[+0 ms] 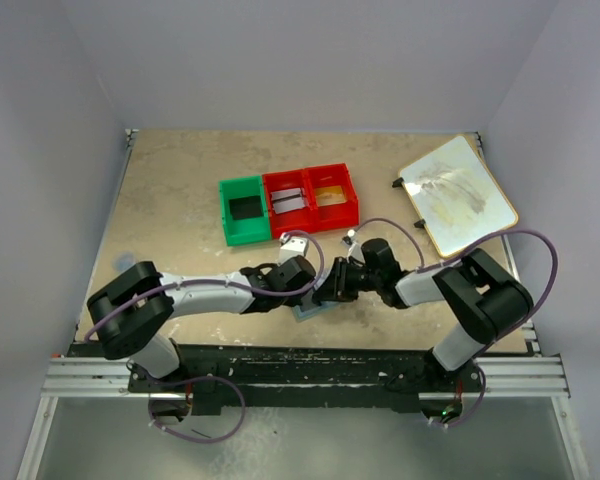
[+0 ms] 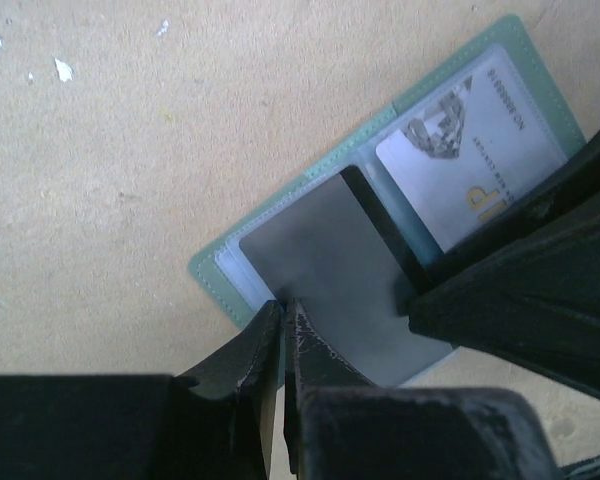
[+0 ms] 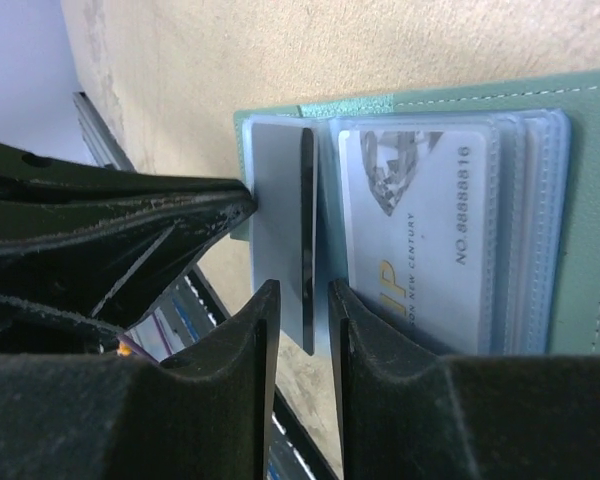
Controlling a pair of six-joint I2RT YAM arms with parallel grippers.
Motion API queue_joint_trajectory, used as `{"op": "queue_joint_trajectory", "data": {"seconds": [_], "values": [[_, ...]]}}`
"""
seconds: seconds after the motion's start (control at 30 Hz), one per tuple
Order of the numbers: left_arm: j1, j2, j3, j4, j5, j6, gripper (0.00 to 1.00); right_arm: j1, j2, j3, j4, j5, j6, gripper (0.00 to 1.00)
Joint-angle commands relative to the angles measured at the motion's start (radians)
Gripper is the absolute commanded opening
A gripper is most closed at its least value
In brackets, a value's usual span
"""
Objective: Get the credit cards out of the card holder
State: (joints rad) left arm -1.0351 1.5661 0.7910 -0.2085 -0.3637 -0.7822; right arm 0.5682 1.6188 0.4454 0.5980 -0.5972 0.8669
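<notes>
The card holder (image 3: 590,250) lies open on the table (image 2: 130,180), low centre in the overhead view. The left pincer (image 2: 283,315) is closed, tips at the grey card (image 2: 320,280)'s edge. The right pincer (image 3: 302,292) is narrowly parted and straddles its striped edge. The white card (image 3: 420,230) sits pocketed.

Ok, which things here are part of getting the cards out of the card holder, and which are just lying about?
Part of the job: open grey-green bifold card holder; plain grey card with a black stripe; white VIP card in a clear sleeve.
Just lying about: green plastic bin; two red plastic bins; large cream board.
</notes>
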Motion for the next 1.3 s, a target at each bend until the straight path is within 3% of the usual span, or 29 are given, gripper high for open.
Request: {"op": "queue_joint_trajectory", "data": {"seconds": [0.0, 0.07, 0.17, 0.23, 0.47, 0.77, 1.27], "values": [[-0.002, 0.053, 0.002, -0.015, 0.008, 0.023, 0.02, 0.003, 0.018, -0.059, 0.180, -0.023, 0.115, 0.27], [-0.002, 0.054, 0.002, -0.021, 0.005, 0.023, 0.01, 0.003, 0.030, -0.087, 0.261, -0.033, 0.163, 0.20], [-0.002, 0.043, -0.002, -0.032, -0.007, 0.023, 0.01, 0.004, 0.032, -0.118, 0.331, -0.039, 0.211, 0.17], [-0.002, 0.037, -0.004, -0.041, -0.016, 0.025, 0.00, 0.004, 0.028, -0.123, 0.332, -0.025, 0.220, 0.16], [-0.001, 0.026, -0.015, -0.049, -0.025, 0.034, 0.00, -0.010, 0.018, -0.148, 0.366, -0.004, 0.261, 0.00], [-0.002, 0.030, -0.022, -0.048, -0.027, 0.033, 0.00, -0.088, -0.060, -0.186, 0.310, 0.000, 0.228, 0.00], [-0.003, 0.019, -0.006, -0.044, -0.021, 0.038, 0.00, -0.110, -0.135, -0.141, 0.111, 0.049, 0.102, 0.03]]}}
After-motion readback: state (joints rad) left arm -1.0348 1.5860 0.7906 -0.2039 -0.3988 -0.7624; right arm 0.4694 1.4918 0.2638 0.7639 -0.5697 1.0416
